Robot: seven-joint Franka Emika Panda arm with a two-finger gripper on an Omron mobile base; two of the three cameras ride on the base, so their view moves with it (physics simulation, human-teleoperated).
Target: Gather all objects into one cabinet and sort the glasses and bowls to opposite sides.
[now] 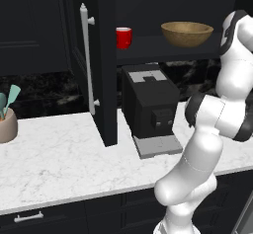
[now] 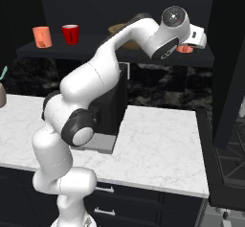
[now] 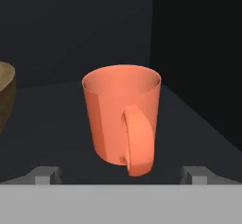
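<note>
Coral mug (image 3: pixel 122 116) upright on shelf (image 3: pixel 56 138) — in front of wide-open jaws, untouched

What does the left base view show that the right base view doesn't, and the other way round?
Left base, not right base: the open cabinet door with its long silver handle, and the front of the coffee machine.
Right base, not left base: an orange mug left of the red mug, a second orange mug at the shelf's right end by the arm's hand, and the stove.
Both: the red mug, the wooden bowl, the coffee machine, the white counter.
</note>
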